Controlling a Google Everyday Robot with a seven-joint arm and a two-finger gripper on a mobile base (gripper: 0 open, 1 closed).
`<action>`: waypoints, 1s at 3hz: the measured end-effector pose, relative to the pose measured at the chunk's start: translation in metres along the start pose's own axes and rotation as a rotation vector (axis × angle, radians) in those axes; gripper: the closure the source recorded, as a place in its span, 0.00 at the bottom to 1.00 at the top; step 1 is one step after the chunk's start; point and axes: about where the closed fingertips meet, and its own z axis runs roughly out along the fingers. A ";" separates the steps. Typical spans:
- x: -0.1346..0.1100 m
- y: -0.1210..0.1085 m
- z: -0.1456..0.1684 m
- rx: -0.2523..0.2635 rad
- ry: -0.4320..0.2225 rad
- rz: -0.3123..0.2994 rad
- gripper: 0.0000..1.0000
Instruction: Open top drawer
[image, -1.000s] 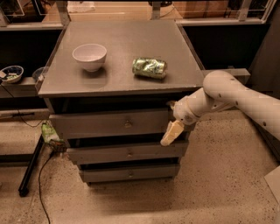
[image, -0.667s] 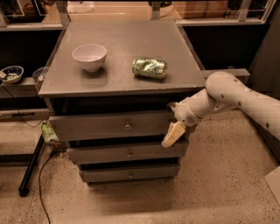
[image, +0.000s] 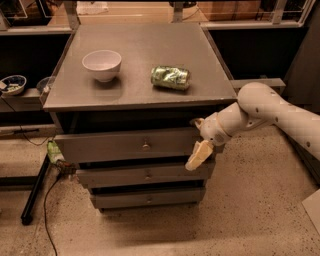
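The grey cabinet (image: 140, 95) has three drawer fronts. The top drawer (image: 115, 146) is the tallest and widest, with a small round metal knob (image: 146, 146) at its centre. Its front stands a little forward of the cabinet, with a dark gap above it. My gripper (image: 200, 145) is at the right end of the top drawer's front, well to the right of the knob, on the end of my white arm (image: 260, 110), which reaches in from the right. A cream part of the gripper hangs down over the drawer's lower right corner.
A white bowl (image: 102, 64) and a crushed green can (image: 171, 77) sit on the cabinet top. Two shorter drawers (image: 145, 176) lie below the top one. A low shelf with small bowls (image: 12, 84) is at the left. A black pole and cables (image: 35, 192) lie on the floor at the left.
My gripper has shifted very slightly down and to the right at the drawer's right end. The drawer front has come slightly further out.
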 end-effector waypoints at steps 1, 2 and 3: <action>-0.002 0.009 -0.002 -0.025 -0.022 0.001 0.00; -0.004 0.030 -0.008 -0.074 -0.065 0.006 0.00; -0.004 0.038 -0.012 -0.084 -0.074 0.008 0.00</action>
